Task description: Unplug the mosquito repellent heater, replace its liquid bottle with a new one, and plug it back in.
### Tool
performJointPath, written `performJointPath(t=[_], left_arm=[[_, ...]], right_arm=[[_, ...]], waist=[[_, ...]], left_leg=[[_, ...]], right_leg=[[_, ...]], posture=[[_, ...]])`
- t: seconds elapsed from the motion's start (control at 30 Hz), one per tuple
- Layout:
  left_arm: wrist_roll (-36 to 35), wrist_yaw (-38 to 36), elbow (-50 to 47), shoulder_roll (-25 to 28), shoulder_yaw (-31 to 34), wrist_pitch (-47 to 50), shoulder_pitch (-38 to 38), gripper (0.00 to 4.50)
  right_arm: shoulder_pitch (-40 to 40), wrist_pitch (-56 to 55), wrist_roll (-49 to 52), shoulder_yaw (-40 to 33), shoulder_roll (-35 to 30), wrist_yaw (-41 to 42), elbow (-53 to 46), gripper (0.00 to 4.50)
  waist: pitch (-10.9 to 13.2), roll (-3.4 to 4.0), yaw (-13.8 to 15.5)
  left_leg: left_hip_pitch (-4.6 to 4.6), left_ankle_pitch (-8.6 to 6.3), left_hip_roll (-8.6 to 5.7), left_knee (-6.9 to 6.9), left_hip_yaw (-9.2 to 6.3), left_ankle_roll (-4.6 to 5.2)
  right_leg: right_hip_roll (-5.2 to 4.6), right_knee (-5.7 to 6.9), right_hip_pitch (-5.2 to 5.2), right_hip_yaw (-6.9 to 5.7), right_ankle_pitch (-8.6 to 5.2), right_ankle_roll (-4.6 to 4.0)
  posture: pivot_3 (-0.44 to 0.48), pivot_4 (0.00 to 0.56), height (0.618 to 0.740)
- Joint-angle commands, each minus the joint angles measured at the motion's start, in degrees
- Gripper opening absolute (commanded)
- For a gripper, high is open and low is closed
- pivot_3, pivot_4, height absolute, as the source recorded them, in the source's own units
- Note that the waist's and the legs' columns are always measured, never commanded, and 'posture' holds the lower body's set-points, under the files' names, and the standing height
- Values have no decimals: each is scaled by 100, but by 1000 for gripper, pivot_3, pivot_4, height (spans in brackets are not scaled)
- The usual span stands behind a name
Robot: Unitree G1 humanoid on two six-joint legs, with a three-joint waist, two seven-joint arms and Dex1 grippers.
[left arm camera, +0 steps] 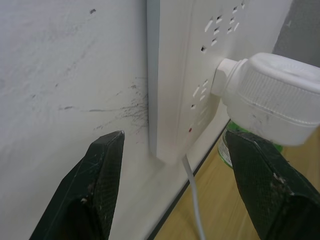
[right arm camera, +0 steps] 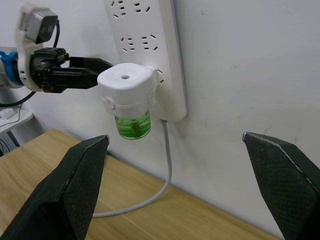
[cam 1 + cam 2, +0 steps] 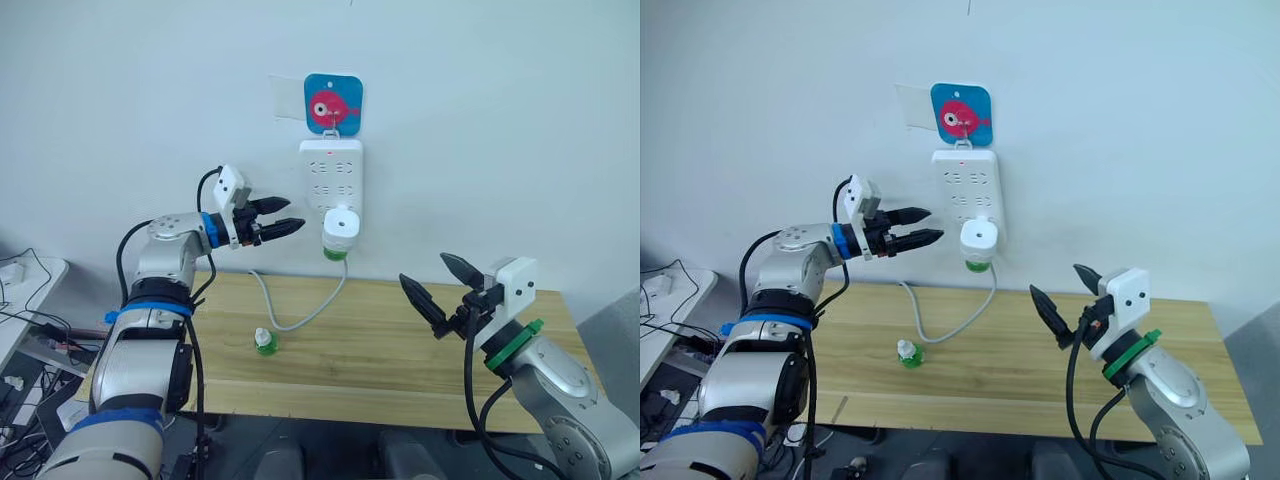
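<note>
Heater with its green bottle is seen plugged into the wall strip, just beside the open left gripper, while the capped spare is seen on the wooden table, left of the open right gripper.

Left silver arm with blue wrist band raised and extended forward; its black two-fingered left pincer held level, fingers parted. Right silver arm with green wrist band raised too; black two-fingered right pincer spread wide, empty.
</note>
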Motion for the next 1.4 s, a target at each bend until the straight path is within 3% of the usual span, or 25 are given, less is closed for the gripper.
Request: performJointPath(t=[0.03, 0.37, 0.47, 0.73, 1.0, 1.1, 1.27, 1.4], left_arm=[[120, -33, 358, -113, -17, -343, -329, 3340], [431, -9, 1522, -443, 28, -833, -1048, 3340], [421, -441, 1604, -517, -7, -644, -1188, 3340], [226, -1588, 1220, -628, -55, 594, -1421, 3340], [129, -1783, 591, -558, -28, 1154, -1213, 3340], [104, -1720, 519, -530, 17, 1260, -1170, 2754], [126, -1659, 478, -533, 11, 1266, -1126, 1313], [173, -1476, 536, -596, 10, 1126, -1109, 1318]], right_arm=[[-101, -48, 15, 104, -6, 5, -269, 4500], [68, -109, -147, 414, 75, -95, -315, 4500], [144, -80, -170, 401, 70, -128, -337, 4500], [106, -17, -165, 421, 136, -224, -299, 4500], [-153, 237, -151, 459, 232, -425, -350, 4500], [-381, 441, -152, 563, 339, -598, -393, 4500], [-778, 830, -195, 667, 612, -1038, -471, 4500], [-1230, 1288, -212, 793, 841, -1406, -504, 4500]], waist=[[23, -1, -31], [142, -21, -36], [181, -23, -40], [278, -26, -128], [293, -25, -127], [294, -24, -139], [303, -23, -146], [331, -22, -154]], left_leg=[[-1, 0, 0, 0, -1, 0], [-4, 1, -2, 7, -12, -1], [-6, 2, -2, 17, -13, -2], [-32, 2, -3, 19, -15, -2], [-76, 3, -3, 27, -29, -3], [-74, 3, -2, 28, -30, -3], [-79, 3, -2, 27, -31, -3], [-79, 3, -3, 40, -31, -3]], right_leg=[[0, 0, 0, -1, 0, 0], [-2, 3, 2, -13, -1, 10], [-2, 4, 5, -12, -7, 35], [-1, 1, -13, -14, 5, 11], [-6, 2, -42, -30, 4, 8], [-5, 4, -43, -29, 4, 8], [-6, 3, -46, -30, 4, 8], [-6, 10, -45, -30, 5, 8]], posture=[[-53, 159, 740], [-81, 181, 740], [-88, 187, 740], [-89, 195, 740], [-78, 199, 740], [-78, 200, 740], [-88, 210, 740], [-98, 219, 740]])
